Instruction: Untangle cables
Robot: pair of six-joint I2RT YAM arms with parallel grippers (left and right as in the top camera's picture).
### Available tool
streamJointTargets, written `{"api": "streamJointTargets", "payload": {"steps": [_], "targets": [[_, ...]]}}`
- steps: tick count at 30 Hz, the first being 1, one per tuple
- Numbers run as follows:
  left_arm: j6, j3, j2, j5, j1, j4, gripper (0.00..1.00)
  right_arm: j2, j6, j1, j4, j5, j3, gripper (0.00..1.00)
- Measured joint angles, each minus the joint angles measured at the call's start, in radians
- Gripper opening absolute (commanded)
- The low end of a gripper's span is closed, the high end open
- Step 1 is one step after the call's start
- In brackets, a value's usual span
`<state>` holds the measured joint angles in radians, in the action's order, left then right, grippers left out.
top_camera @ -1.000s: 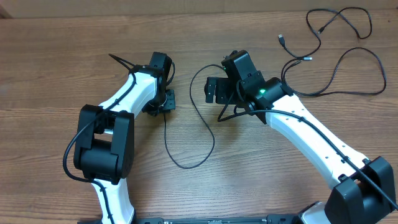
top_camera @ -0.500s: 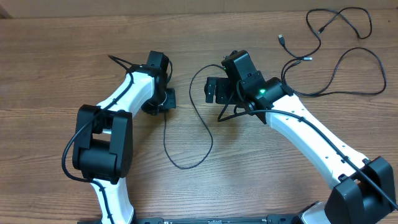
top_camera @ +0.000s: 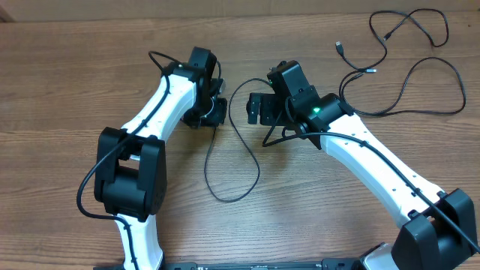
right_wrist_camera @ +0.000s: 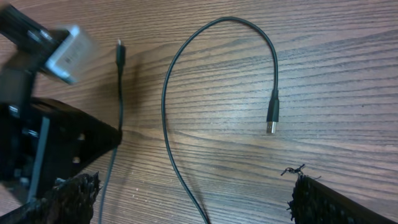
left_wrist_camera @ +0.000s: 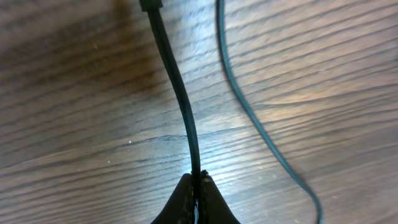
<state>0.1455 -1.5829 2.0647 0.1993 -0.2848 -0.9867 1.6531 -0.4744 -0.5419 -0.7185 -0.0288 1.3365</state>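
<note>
Overhead: one looped cable lies at centre of the tabletop, and what look like two crossing cables lie at upper right, three in all. The left hand meets the loop's end.

Left wrist: its fingers pinch that cable tight, and another strand passes at right.

Right wrist: the right hand gapes wide and empty, with a plug at centre right.

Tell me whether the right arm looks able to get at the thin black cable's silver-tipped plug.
Probably yes: the right gripper is open, and the silver-tipped plug lies uncovered on the brown wooden table just ahead of its fingers, with nothing between.
</note>
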Motion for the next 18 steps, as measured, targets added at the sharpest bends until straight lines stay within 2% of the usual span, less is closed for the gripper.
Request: {"api": "streamJointTargets", "payload": {"steps": [6,13,15,17,18], "targets": [[0.0,-0.073,0.0,0.058,0.0,-0.031,0.04,0.0,0.0,0.0,0.0,0.0,0.0,1.0],[0.009,-0.077,0.0,0.126,0.0,0.08,0.06,0.0,0.001,0.0,0.001,0.0,0.0,1.0],[0.014,-0.077,0.0,0.132,0.0,0.105,0.15,0.0,0.0,0.0,0.001,0.0,0.0,1.0],[0.026,-0.077,0.0,0.135,0.0,0.119,0.29,0.0,0.0,0.0,0.001,0.0,0.0,1.0],[0.031,-0.077,0.0,0.137,0.0,0.12,0.4,0.0,0.0,0.0,0.001,0.0,0.0,1.0]]}}
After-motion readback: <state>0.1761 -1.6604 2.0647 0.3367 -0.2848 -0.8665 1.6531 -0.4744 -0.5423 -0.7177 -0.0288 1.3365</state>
